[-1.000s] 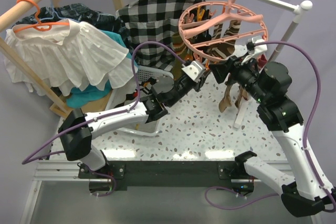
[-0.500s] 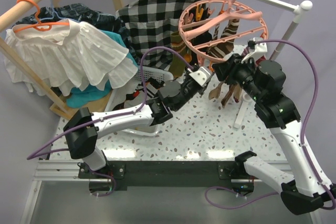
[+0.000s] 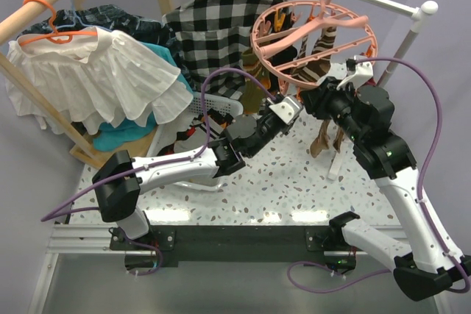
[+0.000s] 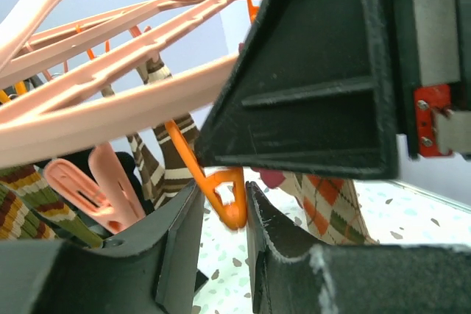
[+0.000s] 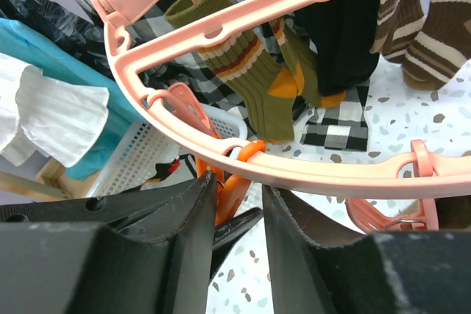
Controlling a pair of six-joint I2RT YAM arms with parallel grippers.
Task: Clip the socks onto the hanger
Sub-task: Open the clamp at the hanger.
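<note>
**Fig.** Left gripper and right gripper meet at an orange clip peg under the hanger.

The left gripper pinches the peg narrowly, apparently to spring it open. The right gripper straddles a peg with a slim gap and holds nothing visible. The hanger hangs at the upper right of the top view. Olive sock and argyle sock dangle above the tabletop.
</note>
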